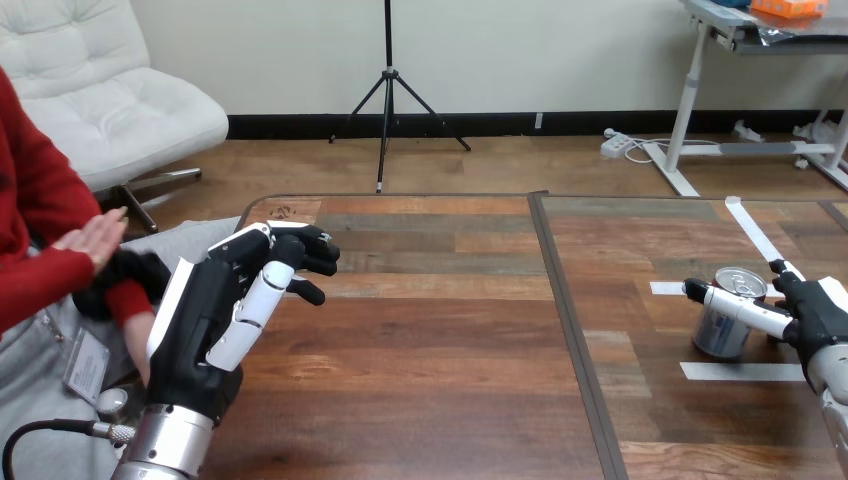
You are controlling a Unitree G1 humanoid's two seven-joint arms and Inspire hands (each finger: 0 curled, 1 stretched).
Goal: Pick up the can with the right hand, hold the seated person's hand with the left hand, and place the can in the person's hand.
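Step 1, the grasp. My right hand (818, 315) is on the can (722, 335): thumb across its front, fingers (779, 268) behind it, not yet clamped on it. The can stands upright on the counter (450, 350), at the right, among white tape marks (742, 371), not yet lifted. My left hand (205, 320) hangs over the counter's left edge, fingers curled, empty, apart from the person's hand (92, 240), which is open. Next: close the right hand on the can, lift straight up with no tilt, then send the left hand to the person's hand.
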